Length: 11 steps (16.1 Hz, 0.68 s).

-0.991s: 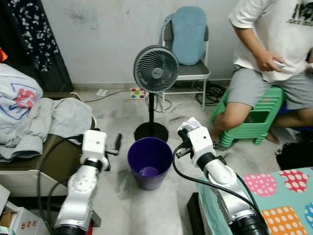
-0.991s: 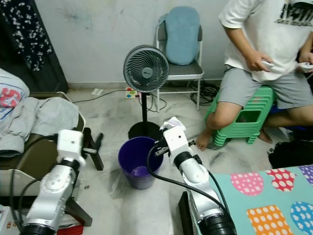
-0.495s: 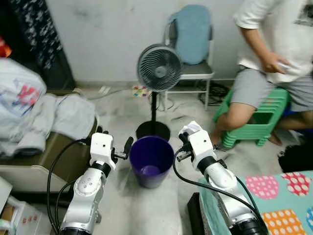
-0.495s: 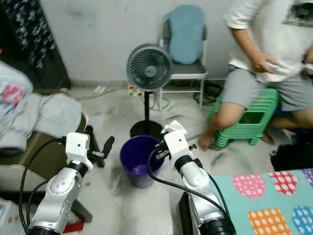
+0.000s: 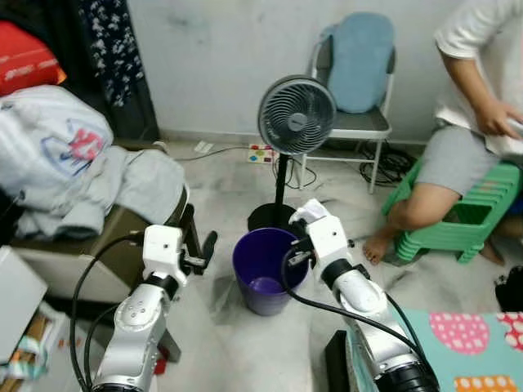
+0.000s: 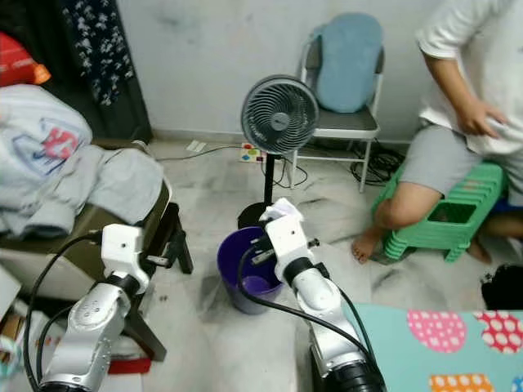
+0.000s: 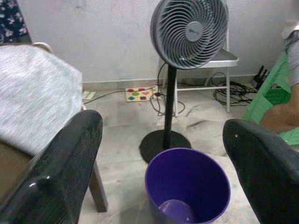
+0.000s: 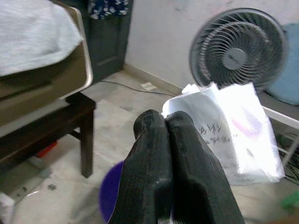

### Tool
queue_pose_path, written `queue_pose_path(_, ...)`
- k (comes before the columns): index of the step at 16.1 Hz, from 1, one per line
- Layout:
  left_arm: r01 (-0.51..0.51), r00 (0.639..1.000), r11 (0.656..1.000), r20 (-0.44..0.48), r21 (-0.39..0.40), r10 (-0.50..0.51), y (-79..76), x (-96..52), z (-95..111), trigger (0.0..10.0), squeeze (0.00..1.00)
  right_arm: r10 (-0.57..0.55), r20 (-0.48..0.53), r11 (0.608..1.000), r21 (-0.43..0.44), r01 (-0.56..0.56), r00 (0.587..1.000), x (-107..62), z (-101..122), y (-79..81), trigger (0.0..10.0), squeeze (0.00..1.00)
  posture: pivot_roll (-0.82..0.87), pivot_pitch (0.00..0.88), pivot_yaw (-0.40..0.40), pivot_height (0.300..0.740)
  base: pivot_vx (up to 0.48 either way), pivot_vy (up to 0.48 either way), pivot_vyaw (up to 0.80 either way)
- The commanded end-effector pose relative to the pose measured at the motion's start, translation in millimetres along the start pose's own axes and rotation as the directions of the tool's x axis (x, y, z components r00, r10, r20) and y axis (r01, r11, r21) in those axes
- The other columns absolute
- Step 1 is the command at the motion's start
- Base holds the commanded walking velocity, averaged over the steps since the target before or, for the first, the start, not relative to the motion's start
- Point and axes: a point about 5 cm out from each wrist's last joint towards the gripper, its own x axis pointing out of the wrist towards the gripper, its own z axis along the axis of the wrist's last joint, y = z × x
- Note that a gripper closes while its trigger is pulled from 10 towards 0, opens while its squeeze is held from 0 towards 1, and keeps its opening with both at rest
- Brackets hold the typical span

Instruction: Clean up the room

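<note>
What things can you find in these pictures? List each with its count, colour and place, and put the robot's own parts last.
Bin: one, purple, on the floor between the two grippers.
Paper: one crumpled piece, white, pinched in the right gripper above the bin's rim.
Fan: one, grey on a black stand, behind the bin.
Chair: one, metal-framed with a blue cushion, against the wall.
Clothes: a heap, grey and white, on the brown seat at left.
Power strip: one, white with coloured sockets, on the floor by the wall.
Stool: a green stack, at right, under a seated person.
Cloth: one, teal with dotted patches, lower right.
Left gripper: black fingers apart, left of the bin.
Right gripper: black fingers closed on the paper.
</note>
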Motion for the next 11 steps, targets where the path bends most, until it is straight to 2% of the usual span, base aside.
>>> queue_pose_path(1, 0.027, 1.000, 1.000, 0.012, -0.005, -0.027, -5.0, 2.5, 3.3, 10.0, 0.00, -0.019, -0.003, 1.000, -0.007, 0.019, 1.000, -0.7, -0.5, -6.7, 10.0, 0.00, -0.11, 0.000, -0.024, 0.740, 0.000, 0.000, 0.00)
queue_pose_path(5, 0.032, 0.999, 0.999, 0.012, -0.016, -0.032, -6.1, 2.2, 2.7, 10.0, 0.00, -0.015, -0.005, 1.000, -0.015, 0.015, 1.000, -1.1, -0.8, -6.7, 10.0, 0.00, -0.11, 0.000, -0.031, 0.740, 0.000, 0.000, 0.00)
queue_pose_path(9, 0.035, 0.999, 0.999, 0.015, -0.025, -0.035, -7.0, 2.1, 2.8, 10.0, 0.00, -0.012, -0.001, 1.000, -0.019, 0.012, 1.000, -0.9, -0.1, -7.1, 10.0, 0.00, -0.11, 0.000, -0.032, 0.740, 0.321, 0.000, 0.00)
queue_pose_path(11, 0.037, 0.999, 0.999, 0.016, -0.028, -0.036, -7.0, 2.3, 3.3, 10.0, 0.00, -0.012, 0.001, 1.000, -0.018, 0.012, 1.000, -0.7, 0.4, -6.7, 10.0, 0.00, -0.11, 0.000, -0.032, 0.740, 0.345, 0.000, 0.70)
